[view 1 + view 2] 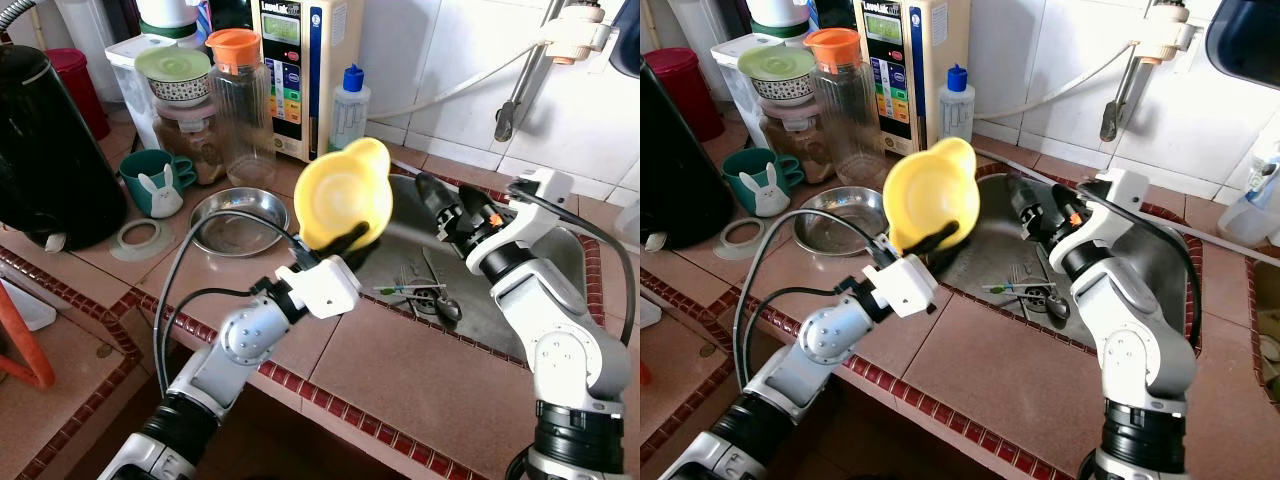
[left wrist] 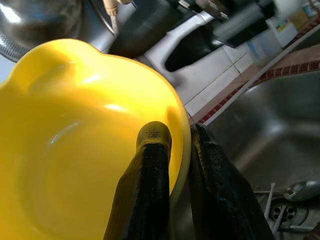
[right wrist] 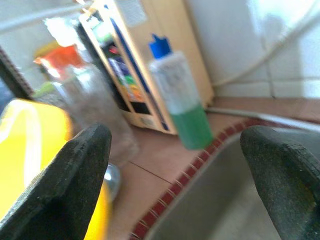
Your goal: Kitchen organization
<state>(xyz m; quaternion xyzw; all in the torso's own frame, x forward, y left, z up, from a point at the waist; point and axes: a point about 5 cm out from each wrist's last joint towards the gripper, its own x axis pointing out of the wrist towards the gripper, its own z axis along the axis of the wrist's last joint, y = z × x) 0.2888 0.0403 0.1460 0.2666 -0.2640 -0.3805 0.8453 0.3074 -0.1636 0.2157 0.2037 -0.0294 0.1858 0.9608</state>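
Gripping the yellow bowl by its rim, the left pincer holds it tilted over the sink; the right pincer, fingers apart, hovers just beside.

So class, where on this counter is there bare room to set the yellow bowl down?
Bare tile lies in front of the steel dish and along the counter's front edge before the sink. Crowded: the back corner around the rabbit mug and glass jar.

A home kitchen: tiled counter, steel sink holding cutlery, kettle, mugs.
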